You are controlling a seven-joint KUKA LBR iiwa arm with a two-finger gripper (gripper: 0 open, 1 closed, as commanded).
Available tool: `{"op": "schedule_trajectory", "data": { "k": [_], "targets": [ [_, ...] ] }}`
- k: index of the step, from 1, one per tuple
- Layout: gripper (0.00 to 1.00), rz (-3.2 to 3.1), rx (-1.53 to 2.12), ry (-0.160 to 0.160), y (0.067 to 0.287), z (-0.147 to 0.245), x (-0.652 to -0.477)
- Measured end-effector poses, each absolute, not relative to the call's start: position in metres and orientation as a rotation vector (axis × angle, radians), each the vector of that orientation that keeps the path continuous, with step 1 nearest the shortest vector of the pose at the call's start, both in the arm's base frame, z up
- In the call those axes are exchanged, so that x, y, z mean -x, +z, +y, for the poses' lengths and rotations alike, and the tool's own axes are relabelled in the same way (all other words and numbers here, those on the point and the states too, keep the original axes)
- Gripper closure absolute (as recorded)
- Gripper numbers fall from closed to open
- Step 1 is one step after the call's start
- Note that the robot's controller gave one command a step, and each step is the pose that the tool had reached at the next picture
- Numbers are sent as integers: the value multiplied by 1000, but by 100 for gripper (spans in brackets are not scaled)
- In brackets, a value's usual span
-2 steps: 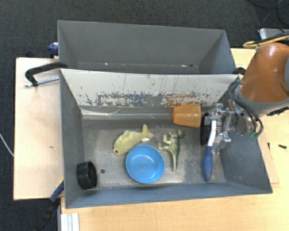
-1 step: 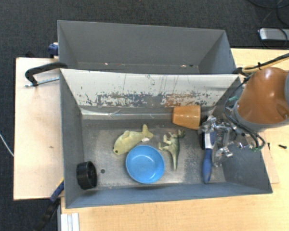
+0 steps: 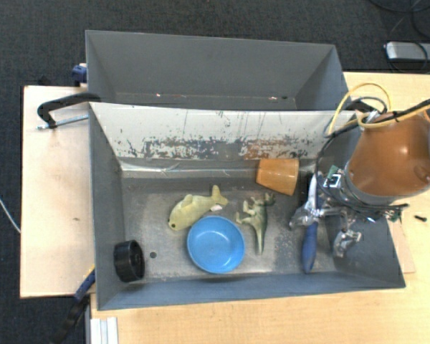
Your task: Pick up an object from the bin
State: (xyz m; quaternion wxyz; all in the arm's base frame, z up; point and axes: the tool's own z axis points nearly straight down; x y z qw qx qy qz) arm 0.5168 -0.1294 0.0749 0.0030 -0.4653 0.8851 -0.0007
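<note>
My gripper (image 3: 325, 231) hangs low at the right end of the bin, under the arm's orange cover. Its two metal fingers stand apart, open, with bare bin floor between them. The left finger (image 3: 306, 215) sits right above the top end of a slim blue-handled tool (image 3: 308, 250), which lies lengthwise toward the front wall. An orange cup (image 3: 278, 174) lies on its side against the back wall, up and left of the gripper. A green toy dinosaur (image 3: 257, 218) lies on the floor to the gripper's left.
A blue bowl (image 3: 215, 244) sits in the bin's middle near the front wall. A pale yellow fish-shaped toy (image 3: 193, 208) lies just behind it. A black cylinder (image 3: 128, 261) stands in the front left corner. The arm covers the bin's right wall.
</note>
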Motion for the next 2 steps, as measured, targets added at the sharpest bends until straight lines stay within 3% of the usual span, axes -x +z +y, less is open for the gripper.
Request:
{"op": "schedule_trajectory", "data": {
  "k": [1, 2],
  "targets": [
    [100, 2772, 1460, 0, 75, -128, -517],
    [100, 2667, 1639, -9, 217, -91, -530]
  ]
}}
